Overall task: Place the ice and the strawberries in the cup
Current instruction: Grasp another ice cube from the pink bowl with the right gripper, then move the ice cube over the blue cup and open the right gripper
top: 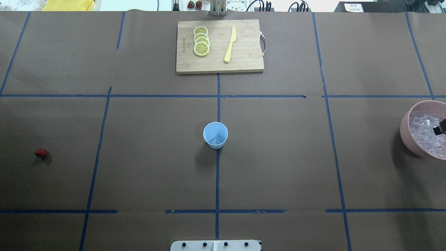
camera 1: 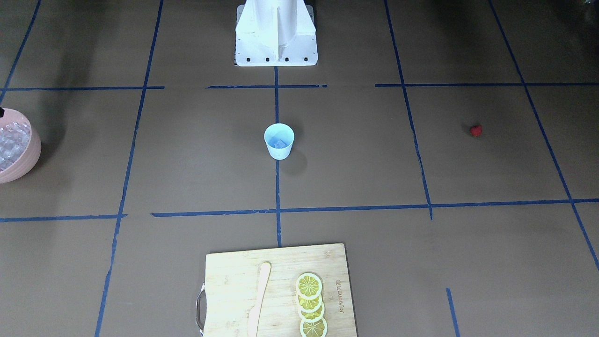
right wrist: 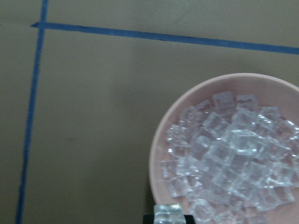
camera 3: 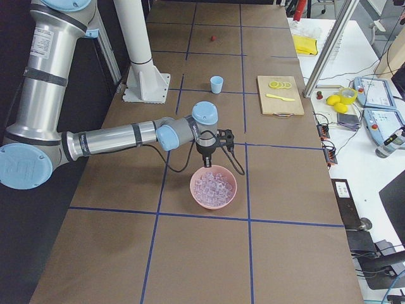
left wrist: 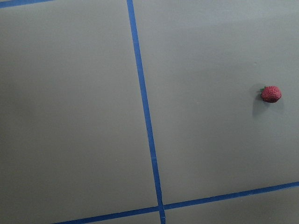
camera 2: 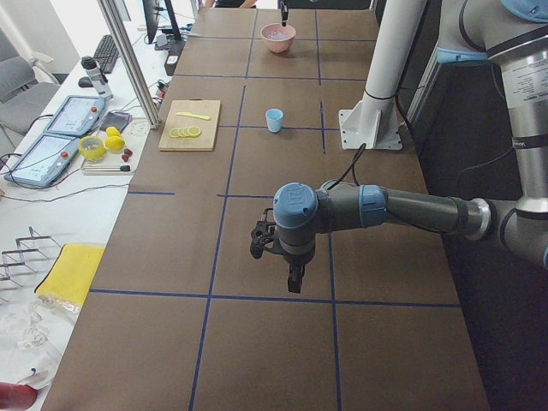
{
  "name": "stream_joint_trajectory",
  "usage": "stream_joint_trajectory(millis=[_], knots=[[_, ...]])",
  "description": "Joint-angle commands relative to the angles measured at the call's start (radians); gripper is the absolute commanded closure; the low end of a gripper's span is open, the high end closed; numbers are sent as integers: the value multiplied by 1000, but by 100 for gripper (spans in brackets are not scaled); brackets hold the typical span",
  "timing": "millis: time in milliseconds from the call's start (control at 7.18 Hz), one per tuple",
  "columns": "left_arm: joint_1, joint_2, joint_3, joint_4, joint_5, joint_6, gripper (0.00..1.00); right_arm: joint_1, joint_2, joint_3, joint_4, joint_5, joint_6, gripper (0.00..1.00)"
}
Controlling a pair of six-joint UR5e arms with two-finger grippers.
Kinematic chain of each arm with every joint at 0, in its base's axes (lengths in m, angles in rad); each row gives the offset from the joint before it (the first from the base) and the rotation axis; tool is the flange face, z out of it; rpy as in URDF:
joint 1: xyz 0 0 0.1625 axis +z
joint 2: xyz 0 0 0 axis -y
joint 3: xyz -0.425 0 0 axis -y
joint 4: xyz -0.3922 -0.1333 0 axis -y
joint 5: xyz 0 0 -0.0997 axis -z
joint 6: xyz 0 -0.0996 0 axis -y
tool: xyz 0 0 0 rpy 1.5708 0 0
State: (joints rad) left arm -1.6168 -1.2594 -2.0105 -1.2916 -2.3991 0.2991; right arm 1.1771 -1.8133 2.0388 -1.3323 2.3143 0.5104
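Ice [right wrist: 224, 158] is the step in hand. My right jaws look clenched on one clear cube [right wrist: 168, 212], just above the pink bowl [top: 404, 134] at the desk's [top: 278, 157] right edge. The left jaws show only from the side, so I cannot tell their state. Their wrist camera catches the strawberry [top: 41, 153], small and red, lying alone near the left edge. Next I'd carry the cube to the pale-blue cup [top: 215, 135], upright mid-desk, which seems to hold ice already. The cubes look glassy and slippery, so I'd move gently.
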Motion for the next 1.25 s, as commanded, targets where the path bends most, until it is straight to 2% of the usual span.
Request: stream_joint_trajectory(millis=[0,279,418,557,697,836,1115], knots=[[0,0,-1,-3,0,0,0,-116,128,64,1,30,350,100],[-2,0,-2,-3,0,2,0,-286,335,67,-2,-22,701,100],[0,0,-2,-5,0,0,0,-409,429,61,-4,-102,859,100],[0,0,-1,-5,0,2,0,-504,557,11,-16,-200,985,100],[0,0,-1,-5,0,2,0,-571,701,-71,-78,-270,1072,99],[0,0,-1,-3,0,2,0,-620,827,-177,-87,-359,1146,99],[0,0,-1,-3,0,2,0,-657,925,-288,-81,-420,1191,98]])
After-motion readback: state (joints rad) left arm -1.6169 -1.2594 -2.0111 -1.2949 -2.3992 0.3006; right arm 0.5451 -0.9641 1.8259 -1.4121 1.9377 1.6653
